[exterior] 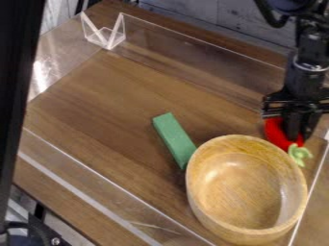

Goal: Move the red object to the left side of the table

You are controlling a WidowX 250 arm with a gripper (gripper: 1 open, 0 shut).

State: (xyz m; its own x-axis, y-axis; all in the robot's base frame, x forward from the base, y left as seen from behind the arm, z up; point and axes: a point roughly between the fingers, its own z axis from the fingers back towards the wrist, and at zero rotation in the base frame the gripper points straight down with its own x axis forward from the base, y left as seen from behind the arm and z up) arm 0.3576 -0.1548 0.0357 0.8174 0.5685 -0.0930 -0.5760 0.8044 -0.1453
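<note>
The red object, a small round toy fruit with a green leaf tip, sits at the far right of the table, just behind the wooden bowl's rim. My gripper points straight down over it. Its dark fingers are drawn in against the red fruit's sides and hold it low over the wood. The fingers cover part of the fruit.
A large wooden bowl fills the front right corner. A green rectangular block lies just left of it. Low clear acrylic walls border the tabletop, with a clear folded stand at the back left.
</note>
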